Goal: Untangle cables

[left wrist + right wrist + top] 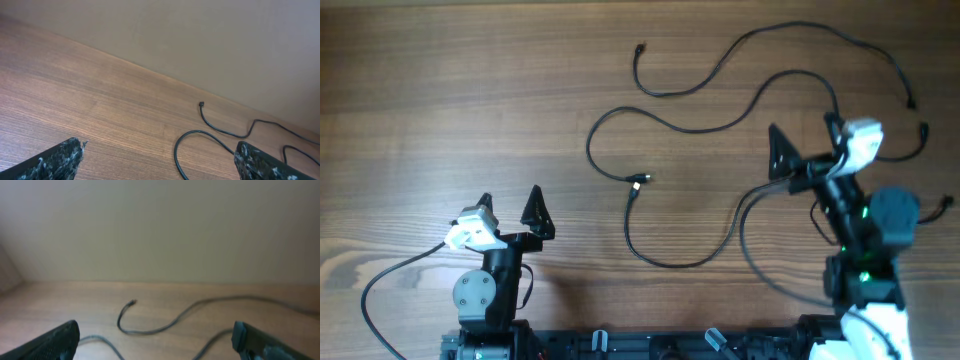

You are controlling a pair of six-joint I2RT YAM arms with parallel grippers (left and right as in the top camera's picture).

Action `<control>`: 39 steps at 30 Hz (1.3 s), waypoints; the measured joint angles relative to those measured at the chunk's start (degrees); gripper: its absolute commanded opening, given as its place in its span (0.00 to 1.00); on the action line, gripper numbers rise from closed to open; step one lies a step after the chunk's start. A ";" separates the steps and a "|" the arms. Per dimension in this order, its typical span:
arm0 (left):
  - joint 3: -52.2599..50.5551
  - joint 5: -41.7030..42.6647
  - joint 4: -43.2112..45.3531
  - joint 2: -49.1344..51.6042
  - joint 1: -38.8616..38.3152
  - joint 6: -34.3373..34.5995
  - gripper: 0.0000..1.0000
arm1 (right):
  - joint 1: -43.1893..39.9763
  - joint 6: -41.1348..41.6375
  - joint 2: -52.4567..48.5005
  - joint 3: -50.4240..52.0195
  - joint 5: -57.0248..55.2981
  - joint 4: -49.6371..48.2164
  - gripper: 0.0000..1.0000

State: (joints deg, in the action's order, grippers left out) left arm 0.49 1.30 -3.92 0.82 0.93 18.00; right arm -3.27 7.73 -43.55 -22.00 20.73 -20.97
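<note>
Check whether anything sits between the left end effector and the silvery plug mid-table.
Nothing visible does. Only bare table lies between the open left end effector and the silvery plug.

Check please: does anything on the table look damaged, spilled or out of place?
Nothing stands out. The thin black cables lie loose on the wooden table; no damage shows. The left claw and right claw are open and empty.

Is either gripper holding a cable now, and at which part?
Nothing is held. The left gripper and the right gripper are both open; the cables lie on the table.
</note>
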 measured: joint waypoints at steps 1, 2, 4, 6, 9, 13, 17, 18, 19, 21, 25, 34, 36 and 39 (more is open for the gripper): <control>-0.02 0.00 0.00 0.02 0.00 -0.02 1.00 | 0.24 -0.83 1.88 2.47 -0.02 -2.54 1.00; 0.00 0.02 0.00 0.00 0.00 -0.02 1.00 | 0.39 -1.75 3.52 5.01 -0.02 -5.35 1.00; 0.00 0.00 0.00 0.00 0.00 0.00 1.00 | 0.42 -3.02 7.19 9.77 -0.28 -6.88 1.00; 0.00 0.02 0.00 -0.02 0.00 0.00 1.00 | 0.42 -3.98 10.21 13.42 -0.48 -7.04 1.00; 0.00 0.02 0.00 -0.02 0.00 0.00 1.00 | 0.42 -5.62 14.45 17.53 -0.72 -6.97 0.99; 0.00 0.00 0.00 -0.04 0.00 0.00 1.00 | 0.42 -9.18 21.75 21.07 -1.09 -1.18 1.00; 0.00 0.00 0.00 -0.02 0.00 0.00 1.00 | 0.50 -10.82 26.82 21.59 -2.80 8.20 1.00; 0.00 0.00 0.00 -0.02 0.00 0.00 1.00 | 0.50 -10.95 28.44 21.64 -3.74 10.64 1.00; 0.00 0.00 0.00 -0.02 0.00 -0.02 1.00 | 0.50 -11.08 30.08 21.62 -4.81 13.00 1.00; 0.00 0.02 0.00 -0.04 0.00 0.00 1.00 | 0.50 -11.06 33.64 21.64 -7.65 18.16 1.00; 0.00 0.00 0.00 -0.02 0.00 -0.02 1.00 | 0.57 -9.25 38.82 21.64 -12.90 20.96 1.00; 0.00 0.00 0.00 -0.02 0.00 0.00 1.00 | 0.57 -6.45 42.45 21.64 -17.31 20.98 1.00; 0.00 0.00 0.00 -0.02 0.00 0.00 1.00 | 0.57 -5.92 42.45 21.64 -18.08 20.98 1.00; 0.00 0.00 0.00 -0.02 0.00 0.00 1.00 | 0.57 -5.62 42.45 21.64 -18.49 20.98 1.00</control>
State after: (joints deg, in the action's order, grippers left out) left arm 0.49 1.30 -3.92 0.80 0.93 18.00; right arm -2.70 2.11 -1.10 -0.36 2.24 0.01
